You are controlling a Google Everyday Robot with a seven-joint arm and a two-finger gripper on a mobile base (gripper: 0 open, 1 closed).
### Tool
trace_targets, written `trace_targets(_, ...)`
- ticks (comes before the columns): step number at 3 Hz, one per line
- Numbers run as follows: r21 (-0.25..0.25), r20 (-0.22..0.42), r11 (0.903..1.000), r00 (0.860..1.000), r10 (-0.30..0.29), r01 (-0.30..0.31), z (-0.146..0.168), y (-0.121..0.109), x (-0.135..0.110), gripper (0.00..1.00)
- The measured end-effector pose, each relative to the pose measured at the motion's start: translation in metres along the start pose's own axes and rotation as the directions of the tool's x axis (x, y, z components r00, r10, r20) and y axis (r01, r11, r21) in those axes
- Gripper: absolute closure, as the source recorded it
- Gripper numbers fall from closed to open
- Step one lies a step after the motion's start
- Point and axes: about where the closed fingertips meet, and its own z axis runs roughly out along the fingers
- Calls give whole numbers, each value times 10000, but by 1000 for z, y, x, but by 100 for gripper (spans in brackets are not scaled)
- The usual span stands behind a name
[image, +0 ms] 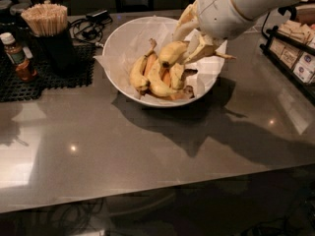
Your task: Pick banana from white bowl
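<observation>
Above the right half of the white bowl point(123, 43), gripper point(193, 42) fingers clamp the banana point(171, 53), long axis near level, stem apparently pointing right.

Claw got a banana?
Yes, the claw is clamped on a banana, held above the other bananas in the bowl.

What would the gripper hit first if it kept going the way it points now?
The gripper, over the right side of the white bowl and shut on the banana, points down-left. Likely first: the other bananas piled in the bowl, though depth is unclear.
</observation>
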Motion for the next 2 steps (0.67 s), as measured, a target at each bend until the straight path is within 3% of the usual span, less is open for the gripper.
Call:
trace_targets(1,1,1,10000,10000,0,0,0,0,0,100)
trace_targets(2,685,639,9976,9980,-10,-34,-15,-11,-4,100)
